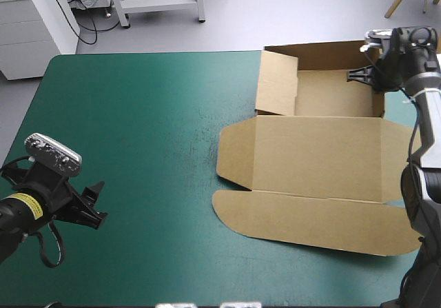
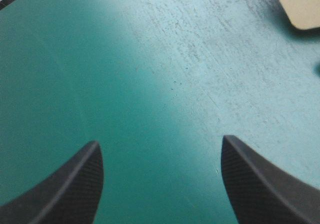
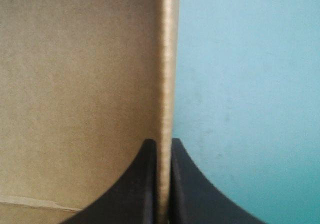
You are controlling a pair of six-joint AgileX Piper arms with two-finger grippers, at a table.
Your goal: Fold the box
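Teal-green cover (image 1: 138, 149) fills the high view, matte and faintly scuffed toward the middle. On the table's right half lies the box (image 1: 317, 156), smooth brown board: a tray with raised walls at the far edge, and the lid (image 1: 310, 218) flat toward the near edge, its front strip rounded at the corners. One side flap (image 1: 275, 84) leans slanted over the tray's left side, seemingly not yet tucked. The right gripper (image 1: 360, 75) grips the tray's right wall near the far corner, moving the box by it. The left gripper (image 1: 93, 208) hangs over bare cover near the near-left corner, well apart from the box, apparently waiting.

From the left wrist, its two black fingers (image 2: 65, 189) stand wide apart with nothing between them; ahead, only a rounded brown corner (image 2: 300, 3) of the lid shows.

From the right wrist, the fingers are pinched almost together on the thin edge of the wall (image 3: 167, 83), with flat fibrous board to one side and cover to the other.
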